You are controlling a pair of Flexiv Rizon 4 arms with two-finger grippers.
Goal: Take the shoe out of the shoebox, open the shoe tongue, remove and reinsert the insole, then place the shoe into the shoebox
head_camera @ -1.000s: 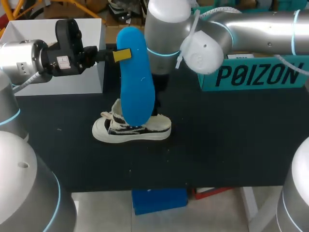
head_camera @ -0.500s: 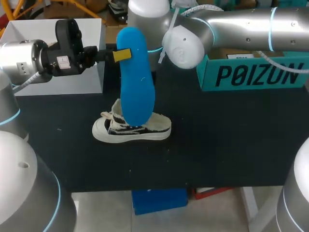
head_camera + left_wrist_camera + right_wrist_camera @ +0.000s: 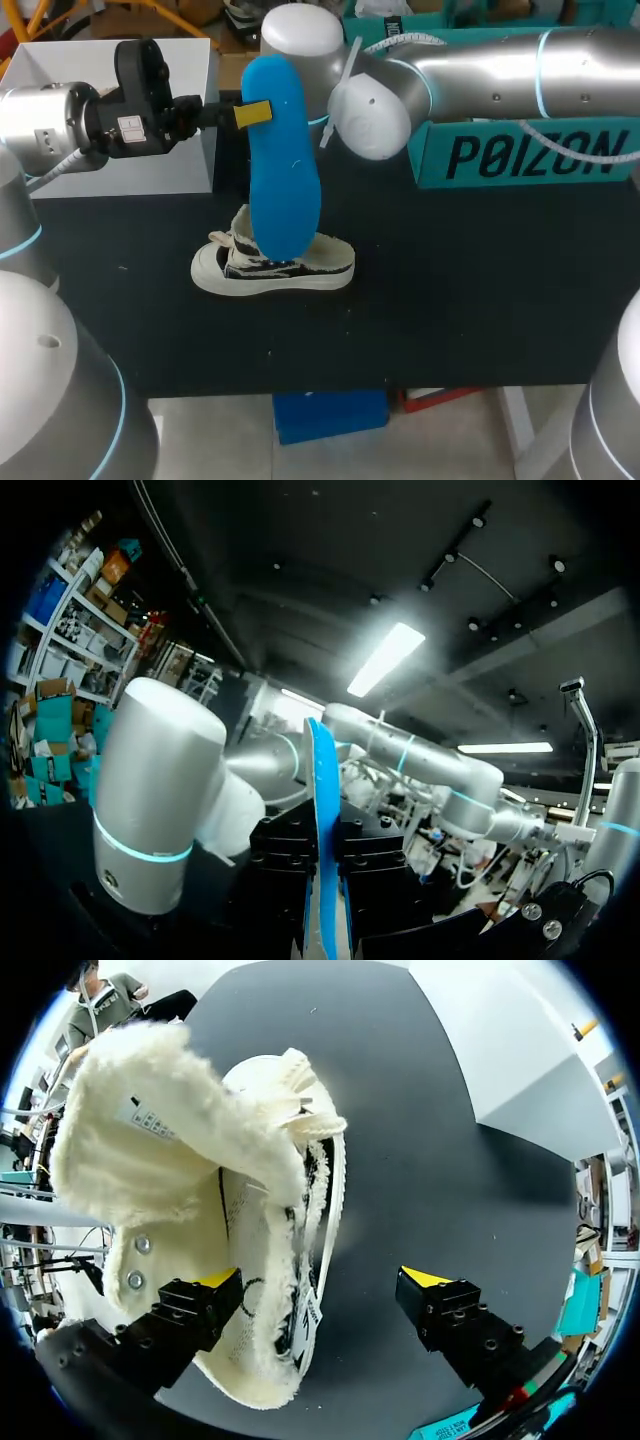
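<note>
Left claw clamps the blue insole, held upright over the shoe on the bench. Right claw hangs open, fingers spread, one over the shoe's side.

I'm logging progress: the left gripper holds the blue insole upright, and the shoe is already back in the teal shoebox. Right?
Not quite. The shoe stands on the black table, outside the teal shoebox, as the head view shows. The left gripper does hold the blue insole upright.
</note>
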